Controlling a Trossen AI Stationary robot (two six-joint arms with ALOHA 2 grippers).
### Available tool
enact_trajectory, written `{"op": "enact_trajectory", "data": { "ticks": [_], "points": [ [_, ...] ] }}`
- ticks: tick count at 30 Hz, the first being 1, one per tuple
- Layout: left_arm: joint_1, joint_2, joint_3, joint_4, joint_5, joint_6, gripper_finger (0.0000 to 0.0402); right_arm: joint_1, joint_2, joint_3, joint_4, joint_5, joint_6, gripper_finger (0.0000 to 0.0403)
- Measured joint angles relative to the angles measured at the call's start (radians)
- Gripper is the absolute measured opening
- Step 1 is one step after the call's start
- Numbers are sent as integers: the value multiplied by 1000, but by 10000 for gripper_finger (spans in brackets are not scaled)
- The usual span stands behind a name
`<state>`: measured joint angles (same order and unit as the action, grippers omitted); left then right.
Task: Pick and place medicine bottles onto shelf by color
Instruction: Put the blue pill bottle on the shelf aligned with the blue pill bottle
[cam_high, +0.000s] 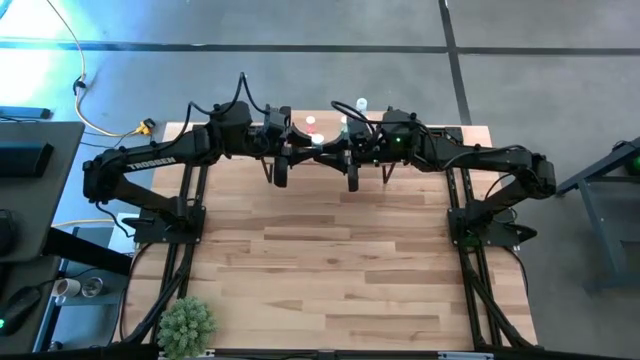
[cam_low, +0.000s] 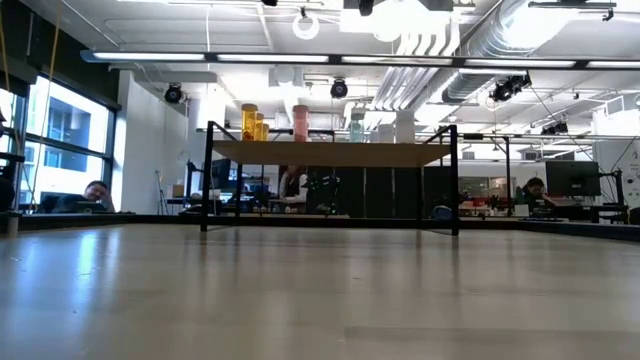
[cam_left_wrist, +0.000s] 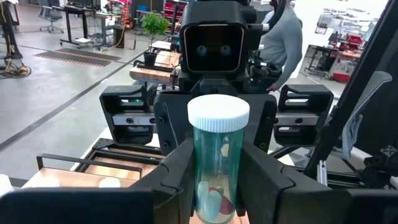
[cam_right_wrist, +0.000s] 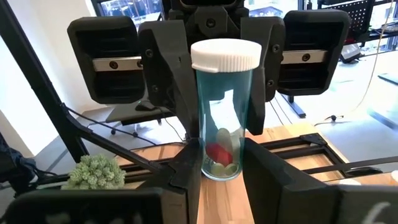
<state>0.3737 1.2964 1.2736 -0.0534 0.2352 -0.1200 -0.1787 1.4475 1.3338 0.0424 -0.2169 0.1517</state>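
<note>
both end effectors, left (cam_left_wrist: 217, 186) and right (cam_right_wrist: 221, 168), grasp one clear bottle (cam_right_wrist: 224, 118) above the far shelf (cam_low: 330, 153); bottles (cam_low: 255, 125) stand there; plant (cam_high: 187, 325) near left.

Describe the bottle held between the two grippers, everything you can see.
The bottle is a clear teal-tinted plastic cylinder with a ribbed white cap, upright, with a red pill and pale ones at its bottom. It is off the table, pinched by the left gripper and, facing it, the right gripper; nothing else touches it.
</note>
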Motion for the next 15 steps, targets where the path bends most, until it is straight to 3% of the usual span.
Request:
{"op": "enact_trajectory", "data": {
  "ticks": [5,15],
  "points": [
    [0,0,0,-5,1,2,95,0,1,0,-9,0,-21,100],
    [1,0,0,-69,-51,46,95,-60,-1,0,-205,-2,-23,201]
  ]
}}
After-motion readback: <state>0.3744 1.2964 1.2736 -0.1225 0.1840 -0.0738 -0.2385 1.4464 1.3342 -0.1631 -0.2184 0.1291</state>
